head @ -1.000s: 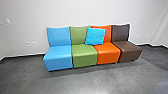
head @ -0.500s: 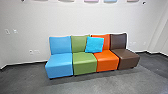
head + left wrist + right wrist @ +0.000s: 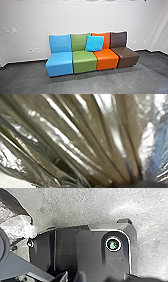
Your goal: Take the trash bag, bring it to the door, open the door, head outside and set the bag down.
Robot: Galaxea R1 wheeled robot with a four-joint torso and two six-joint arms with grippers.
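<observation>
"Head view first: what has altered since the last frame?"

"The whole picture has shifted slightly with the camera. We note that the panels high on the pale wall (image 3: 82, 18), plainer before, are now mere slivers at the top. The blue seat (image 3: 59, 60), green seat (image 3: 84, 61), orange seat (image 3: 107, 60) and brown seat (image 3: 128, 56) keep their row, and the turquoise cushion (image 3: 94, 43) still leans across the green and orange backrests."

"And the trash bag (image 3: 75, 139)?"

"We find that in the left wrist view, dark, glossy and see-through. Its folds fan out from the fingers of the left gripper (image 3: 122, 184), which are closed on the gathered plastic. The head view gives us the seats instead."

"Right side?"

"The right wrist view gives us speckled grey floor (image 3: 87, 203) beyond the right gripper (image 3: 127, 279), and crinkled, shiny plastic (image 3: 18, 226) off to one side of it, beside the robot's jointed bar (image 3: 27, 269). Whether that gripper stands wide or narrow, we cannot tell."
</observation>
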